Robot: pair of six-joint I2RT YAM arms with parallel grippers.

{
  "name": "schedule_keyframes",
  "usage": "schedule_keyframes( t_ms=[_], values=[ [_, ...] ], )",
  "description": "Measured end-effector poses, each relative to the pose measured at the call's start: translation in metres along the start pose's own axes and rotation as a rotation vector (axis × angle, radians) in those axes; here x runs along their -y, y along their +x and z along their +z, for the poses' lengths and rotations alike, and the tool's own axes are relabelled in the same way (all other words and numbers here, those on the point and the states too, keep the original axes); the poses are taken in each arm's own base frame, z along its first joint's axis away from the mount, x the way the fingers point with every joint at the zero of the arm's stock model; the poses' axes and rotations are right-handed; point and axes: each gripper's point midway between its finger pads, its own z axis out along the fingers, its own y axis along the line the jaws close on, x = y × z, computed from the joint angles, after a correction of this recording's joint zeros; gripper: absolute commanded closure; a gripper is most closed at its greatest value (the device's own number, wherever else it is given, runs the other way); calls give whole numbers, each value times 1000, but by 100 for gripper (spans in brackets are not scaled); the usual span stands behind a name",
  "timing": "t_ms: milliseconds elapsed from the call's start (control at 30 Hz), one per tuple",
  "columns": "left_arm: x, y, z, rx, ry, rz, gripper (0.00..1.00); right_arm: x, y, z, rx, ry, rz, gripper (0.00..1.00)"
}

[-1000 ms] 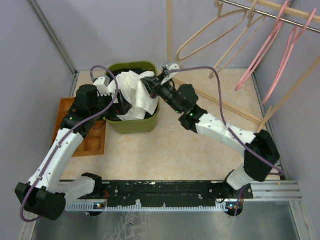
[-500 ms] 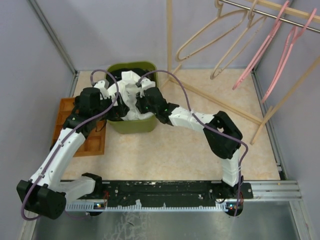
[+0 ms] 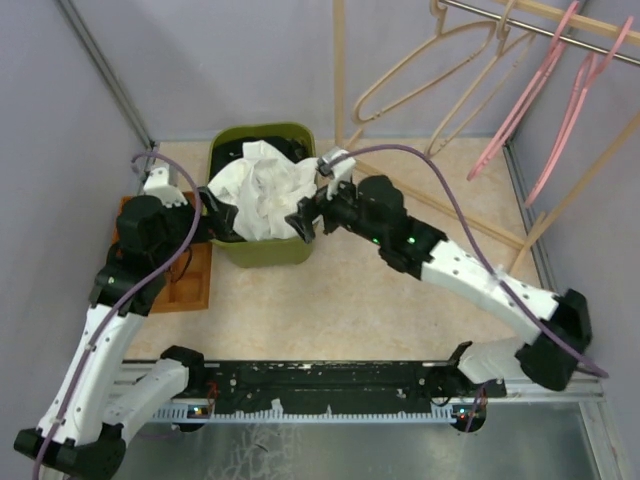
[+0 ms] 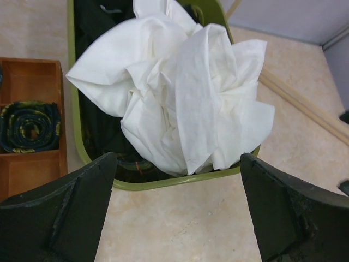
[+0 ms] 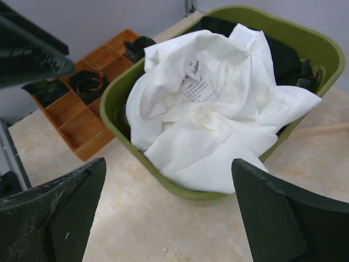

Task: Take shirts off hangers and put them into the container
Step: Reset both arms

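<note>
Right gripper point(image 3: 302, 220) has backed out of the tub point(image 3: 262, 256) to its 3 o'clock rim, jaws gone from shut to wide and holding nothing. Left gripper point(image 3: 218, 208) has drawn back to the 9 o'clock rim, also wide and empty. White shirt point(image 3: 262, 186) now lies loose on top of the load, heaped above the rim and lapping over the right rim at 3 o'clock. Black cloth point(image 5: 283, 54) shows under it; the other shirts cannot be counted. Tub sits at 11 o'clock on the table. At 1 to 2 o'clock, 2 beige hangers point(image 3: 400, 72) and 2 pink hangers point(image 3: 545, 85) hang bare. Judgement: no shirt is seen outside the tub, so the task looks essentially done; only tucking in the overhang may remain.
</note>
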Motion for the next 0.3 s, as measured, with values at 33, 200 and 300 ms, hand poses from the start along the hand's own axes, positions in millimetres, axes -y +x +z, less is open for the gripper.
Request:
schedule_keyframes(
  t_ms=[33,200,300],
  values=[
    [0,-6,-7,28,-2,-4,1,-3,-4,-18,32,-18,-7,2],
    [-5,-26,-37,142,-29,-37,1,-7,27,-85,74,-46,-9,1],
    [-11,-30,-51,179,-54,-46,1,6,80,-119,23,18,34,1]
  ],
)
